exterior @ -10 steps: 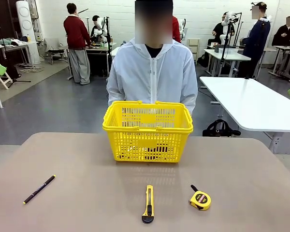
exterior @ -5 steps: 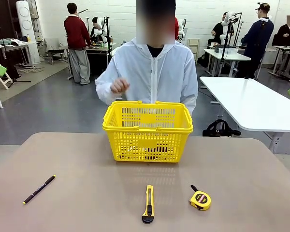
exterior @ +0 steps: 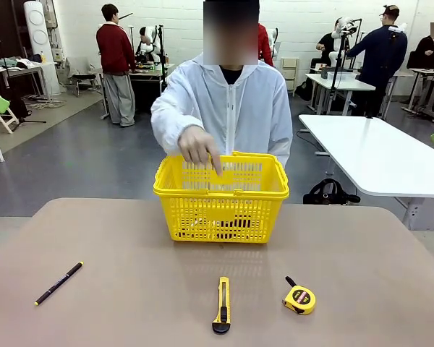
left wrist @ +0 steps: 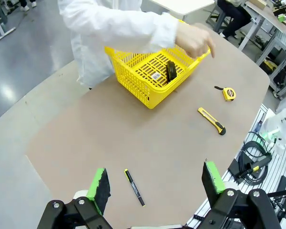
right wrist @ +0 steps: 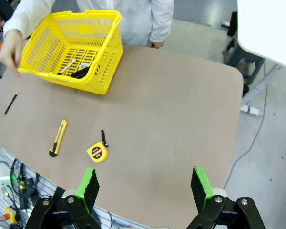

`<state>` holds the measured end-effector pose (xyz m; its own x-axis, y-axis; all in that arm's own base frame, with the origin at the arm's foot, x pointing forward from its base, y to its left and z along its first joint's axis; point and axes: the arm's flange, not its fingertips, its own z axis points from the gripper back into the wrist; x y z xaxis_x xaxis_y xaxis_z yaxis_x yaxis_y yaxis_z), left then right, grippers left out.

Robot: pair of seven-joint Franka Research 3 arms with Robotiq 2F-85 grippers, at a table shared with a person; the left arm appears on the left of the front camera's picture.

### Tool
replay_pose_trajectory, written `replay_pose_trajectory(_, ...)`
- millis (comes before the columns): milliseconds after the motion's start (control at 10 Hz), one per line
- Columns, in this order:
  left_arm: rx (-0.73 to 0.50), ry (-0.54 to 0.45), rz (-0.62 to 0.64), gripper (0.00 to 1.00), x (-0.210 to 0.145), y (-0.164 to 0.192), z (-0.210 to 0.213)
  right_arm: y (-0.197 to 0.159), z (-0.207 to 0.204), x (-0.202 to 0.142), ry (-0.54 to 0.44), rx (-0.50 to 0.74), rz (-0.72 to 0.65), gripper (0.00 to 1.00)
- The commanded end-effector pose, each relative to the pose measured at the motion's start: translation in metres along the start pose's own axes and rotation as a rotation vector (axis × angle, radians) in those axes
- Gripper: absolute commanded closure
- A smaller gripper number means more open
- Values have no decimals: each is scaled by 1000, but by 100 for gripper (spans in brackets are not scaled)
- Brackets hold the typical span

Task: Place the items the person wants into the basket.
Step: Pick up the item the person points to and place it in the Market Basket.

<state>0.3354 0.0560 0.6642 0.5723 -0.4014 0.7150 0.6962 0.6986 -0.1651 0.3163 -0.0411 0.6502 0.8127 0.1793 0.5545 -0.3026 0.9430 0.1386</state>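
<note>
From the front, the person's hand [exterior: 199, 148] hangs over the near rim of the basket [exterior: 220, 217] and points down. On the surface nearer the robot, the utility knife [exterior: 222, 303] lies just beside the tape measure [exterior: 299, 298], with the pen [exterior: 58, 283] well apart to the left. In the left wrist view, the left arm's fingers [left wrist: 99, 186] are spread wide and hold nothing, high above the pen. In the right wrist view, the right arm's fingers [right wrist: 200, 183] are equally wide and empty, above bare surface. What looks like the marker [right wrist: 66, 67] lies inside the basket. The knife is probably next, and a slightly off descent could catch the tape measure instead. The slim, flat knife could skid, and a drop into the basket could meet the hand.
</note>
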Motion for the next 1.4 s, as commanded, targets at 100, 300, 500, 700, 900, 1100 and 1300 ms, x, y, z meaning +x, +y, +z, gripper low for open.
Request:
replay_pose_trajectory(100, -10, -2, -1, 0, 1, 1, 1, 1, -2, -1, 8, -1, 0, 0)
replay_pose_trajectory(300, -10, -2, -1, 0, 1, 1, 1, 1, -2, -1, 8, -1, 0, 0)
replay_pose_trajectory(500, -10, -2, -1, 0, 1, 1, 1, 1, -2, -1, 8, -1, 0, 0)
replay_pose_trajectory(700, -10, -2, -1, 0, 1, 1, 1, 1, -2, -1, 8, -1, 0, 0)
replay_pose_trajectory(900, 79, 87, 9, 0, 20, -36, -17, 1, -2, -1, 8, -1, 0, 0)
replay_pose_trajectory(1100, 154, 317, 11, 0, 57, -104, -68, 1, -2, -1, 8, -1, 0, 0)
replay_pose_trajectory(1300, 251, 546, 70, 0, 78, -168, -150, 1, -2, -1, 8, -1, 0, 0)
